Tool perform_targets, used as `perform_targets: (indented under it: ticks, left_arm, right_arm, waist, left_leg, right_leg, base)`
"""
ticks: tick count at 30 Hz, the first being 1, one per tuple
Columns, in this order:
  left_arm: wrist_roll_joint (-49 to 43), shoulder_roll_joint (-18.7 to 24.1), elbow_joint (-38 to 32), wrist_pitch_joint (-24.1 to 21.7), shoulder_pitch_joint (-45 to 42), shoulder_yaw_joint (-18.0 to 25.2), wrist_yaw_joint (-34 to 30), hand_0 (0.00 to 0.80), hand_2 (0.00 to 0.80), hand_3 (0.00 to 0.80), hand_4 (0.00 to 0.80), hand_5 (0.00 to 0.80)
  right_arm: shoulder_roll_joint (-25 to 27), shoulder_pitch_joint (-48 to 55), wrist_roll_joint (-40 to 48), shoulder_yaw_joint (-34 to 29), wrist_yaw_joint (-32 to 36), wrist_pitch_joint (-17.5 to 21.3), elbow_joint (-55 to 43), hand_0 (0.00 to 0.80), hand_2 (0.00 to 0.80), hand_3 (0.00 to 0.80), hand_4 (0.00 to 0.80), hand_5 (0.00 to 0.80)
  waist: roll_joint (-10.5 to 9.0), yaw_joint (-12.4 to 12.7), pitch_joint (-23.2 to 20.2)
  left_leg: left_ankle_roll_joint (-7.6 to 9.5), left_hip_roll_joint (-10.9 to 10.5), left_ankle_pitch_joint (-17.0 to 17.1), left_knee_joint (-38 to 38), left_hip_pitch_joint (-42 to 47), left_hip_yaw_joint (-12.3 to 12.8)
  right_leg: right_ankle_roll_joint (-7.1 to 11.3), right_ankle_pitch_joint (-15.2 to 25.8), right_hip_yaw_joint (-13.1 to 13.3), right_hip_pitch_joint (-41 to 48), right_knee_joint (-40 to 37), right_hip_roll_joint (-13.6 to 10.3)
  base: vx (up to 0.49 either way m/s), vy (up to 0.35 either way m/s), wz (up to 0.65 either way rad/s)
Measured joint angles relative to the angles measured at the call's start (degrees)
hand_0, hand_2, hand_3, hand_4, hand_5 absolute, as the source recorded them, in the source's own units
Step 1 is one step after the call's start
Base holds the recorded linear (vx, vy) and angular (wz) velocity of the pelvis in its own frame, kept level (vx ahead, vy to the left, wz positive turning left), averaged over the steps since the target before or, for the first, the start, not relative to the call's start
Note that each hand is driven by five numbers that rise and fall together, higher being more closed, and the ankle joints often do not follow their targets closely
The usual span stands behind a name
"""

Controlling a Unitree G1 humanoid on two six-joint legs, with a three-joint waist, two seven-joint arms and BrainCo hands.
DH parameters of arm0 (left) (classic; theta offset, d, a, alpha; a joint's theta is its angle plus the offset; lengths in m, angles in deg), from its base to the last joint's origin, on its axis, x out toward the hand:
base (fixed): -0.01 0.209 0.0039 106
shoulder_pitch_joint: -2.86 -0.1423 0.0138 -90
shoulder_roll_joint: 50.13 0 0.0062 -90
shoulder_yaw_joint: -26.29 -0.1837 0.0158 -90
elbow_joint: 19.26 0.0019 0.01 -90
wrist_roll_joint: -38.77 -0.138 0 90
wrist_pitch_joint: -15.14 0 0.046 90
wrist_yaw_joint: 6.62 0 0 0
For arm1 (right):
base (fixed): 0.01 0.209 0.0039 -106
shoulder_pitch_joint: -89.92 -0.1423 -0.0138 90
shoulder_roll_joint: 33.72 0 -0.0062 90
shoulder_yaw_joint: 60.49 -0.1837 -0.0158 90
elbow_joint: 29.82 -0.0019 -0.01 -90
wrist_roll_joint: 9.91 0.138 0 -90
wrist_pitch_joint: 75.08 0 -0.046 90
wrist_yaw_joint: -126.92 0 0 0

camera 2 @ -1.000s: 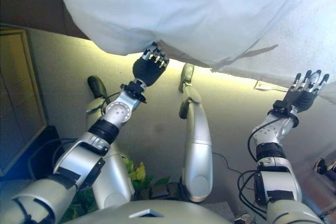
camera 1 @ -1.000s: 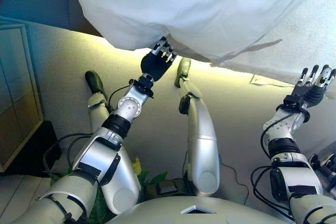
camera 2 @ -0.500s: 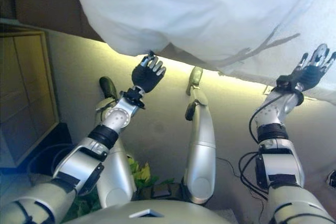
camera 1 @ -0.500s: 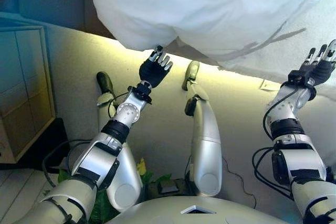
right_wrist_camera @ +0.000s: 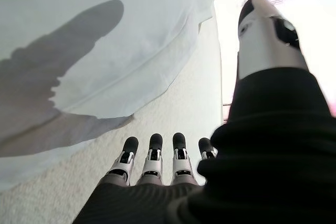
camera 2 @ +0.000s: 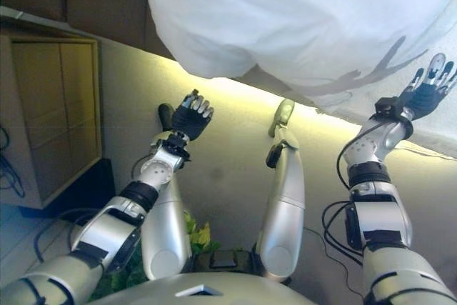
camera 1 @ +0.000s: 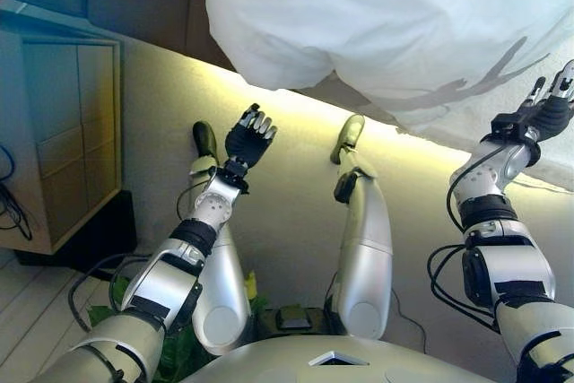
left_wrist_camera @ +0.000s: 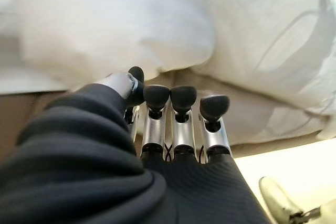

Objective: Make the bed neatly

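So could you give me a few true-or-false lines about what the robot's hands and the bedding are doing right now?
1. The left hand grips the white duvet. False: it is below the duvet's edge, holding nothing.
2. The right hand has straight, spread fingers. True.
3. The duvet hangs over the edge of the bed. True.
4. A wooden cabinet stands on the robot's right. False: it is on the left.

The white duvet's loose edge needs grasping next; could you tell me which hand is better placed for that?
Probably the right hand: it is raised, open, right beside the white duvet's hanging edge. The left hand, partly curled, sits lower, clear of the cloth.
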Motion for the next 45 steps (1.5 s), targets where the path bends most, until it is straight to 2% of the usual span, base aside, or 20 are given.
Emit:
perform_targets:
  ticks: [1,2,3,6,14,18,24,29,32,36,42,45]
  left_arm:
    - [-0.01,0.25,0.52,0.56,-0.13,0.40,-0.05,0.800,0.800,0.800,0.800,0.800]
    - [-0.01,0.40,0.94,1.23,-0.19,0.83,-0.16,0.599,0.599,0.599,0.599,0.599]
    - [0.00,0.41,1.38,1.89,-0.24,1.13,-0.53,0.000,0.000,0.000,0.000,0.000]
    - [-0.08,0.23,1.38,3.39,-0.10,1.04,-1.72,0.000,0.000,0.000,0.000,0.000]
    - [-0.48,-2.44,-0.39,3.35,2.31,-3.10,-7.85,0.000,0.000,0.000,0.000,0.000]
    - [0.03,-3.28,-1.25,3.22,4.15,-6.46,-8.32,0.000,0.000,0.000,0.000,0.000]
    - [0.83,-4.00,-1.51,1.14,6.68,-8.14,-7.77,0.000,0.000,0.000,0.000,0.000]
    - [4.11,-4.14,-2.21,0.02,6.90,-8.59,-6.96,0.000,0.000,0.000,0.000,0.000]
    - [4.52,-4.10,-3.41,-0.15,7.01,-8.55,-6.53,0.000,0.000,0.000,0.000,0.000]
    - [4.46,-4.13,-3.55,-0.53,6.79,-8.56,-4.53,0.000,0.000,0.000,0.000,0.000]
    - [1.32,-3.46,-3.39,-2.38,7.61,-8.43,-0.56,0.000,0.000,0.000,0.000,0.000]
    - [-0.95,-2.29,-3.02,-3.16,8.50,-7.54,0.37,0.000,0.000,0.000,0.000,0.000]
  right_arm:
    - [0.00,-0.21,-1.18,0.00,-1.11,0.46,0.03,0.000,0.000,0.000,0.000,0.000]
    - [0.00,-0.67,-2.27,0.00,-2.25,0.68,0.04,0.000,0.000,0.000,0.000,0.000]
    - [0.00,-0.92,-3.51,0.00,-3.46,0.69,0.08,0.000,0.000,0.000,0.000,0.000]
    - [-0.01,-2.83,-6.16,0.18,-6.76,0.70,0.24,0.000,0.000,0.000,0.000,0.000]
    - [-0.04,-5.70,-9.19,0.61,-10.25,1.71,1.42,0.000,0.000,0.000,0.000,0.000]
    - [-0.02,-6.52,-10.75,1.54,-12.47,1.74,1.44,0.000,0.000,0.000,0.000,0.000]
    - [-0.02,-7.83,-16.06,2.11,-17.78,1.87,1.00,0.000,0.000,0.000,0.000,0.000]
    - [-0.04,-7.89,-19.79,3.78,-21.59,2.07,-1.89,0.000,0.000,0.000,0.000,0.000]
    - [-0.05,-7.33,-21.01,3.91,-22.95,2.37,-3.42,0.000,0.000,0.000,0.000,0.000]
    - [-0.21,-6.94,-23.91,4.24,-25.64,3.00,-5.56,0.000,0.000,0.000,0.000,0.000]
    - [-0.31,-7.17,-26.50,5.18,-29.94,3.11,-8.54,0.000,0.000,0.000,0.000,0.000]
    - [-0.56,-7.58,-27.11,5.44,-30.37,2.97,-8.55,0.000,0.000,0.000,0.000,0.000]
  waist:
    - [0.09,-0.04,0.00]
    - [0.30,0.14,0.01]
    - [0.58,0.09,0.05]
    - [1.61,0.14,0.04]
    - [1.71,0.11,0.06]
    - [1.71,-0.01,0.06]
    - [1.70,-0.40,0.07]
    - [1.68,-1.49,0.07]
    - [1.69,-1.57,0.07]
    - [1.69,-1.59,0.07]
    - [1.68,-1.93,0.07]
    - [1.68,-2.95,0.07]
  left_leg:
    - [0.04,-0.04,0.03,0.00,0.07,0.03]
    - [0.07,-0.16,0.04,0.13,0.05,0.02]
    - [0.17,-0.39,0.11,0.23,0.03,0.02]
    - [0.19,-0.74,0.12,0.64,-0.50,-0.07]
    - [0.26,-0.83,0.17,0.36,-2.02,0.00]
    - [0.33,-0.84,0.11,0.25,-2.37,0.16]
    - [0.89,-0.93,-0.70,2.28,-4.87,0.27]
    - [2.62,-1.11,-2.52,5.64,-7.58,1.01]
    - [2.94,-1.05,-3.85,8.13,-9.01,1.36]
    - [3.48,-1.38,-5.17,10.94,-10.47,1.38]
    - [5.32,-1.56,-8.53,17.76,-13.94,1.51]
    - [6.62,-1.78,-9.65,19.81,-14.63,2.48]
  right_leg:
    - [-0.01,0.00,0.00,0.02,0.06,-0.08]
    - [-0.01,0.00,-0.01,0.03,0.17,-0.27]
    - [0.00,-0.01,-0.02,0.01,0.37,-0.55]
    - [0.05,0.03,0.00,-0.17,0.52,-0.95]
    - [0.27,0.25,-0.20,-1.57,-0.11,-0.92]
    - [0.31,0.27,-0.18,-2.08,-0.14,-0.91]
    - [0.47,0.75,0.28,-3.68,-0.59,-0.88]
    - [1.36,2.27,1.47,-5.05,-1.83,-0.88]
    - [1.68,2.47,2.25,-5.92,-1.46,-0.92]
    - [1.65,2.53,2.69,-6.36,-0.95,-1.34]
    - [1.41,2.68,4.09,-8.11,1.16,-1.94]
    - [0.71,3.24,5.01,-8.17,0.65,-2.42]
  base:
    - [-0.009,0.067,0.01]
    - [-0.012,0.076,0.06]
    - [-0.014,0.067,0.09]
    - [-0.020,0.046,0.06]
    - [-0.007,0.027,0.00]
    - [0.012,0.105,-0.01]
    - [0.018,0.149,-0.03]
    - [0.014,0.116,-0.09]
    - [-0.002,0.067,-0.11]
    - [-0.014,0.062,-0.03]
    - [0.015,0.046,-0.09]
    - [0.025,0.103,-0.08]
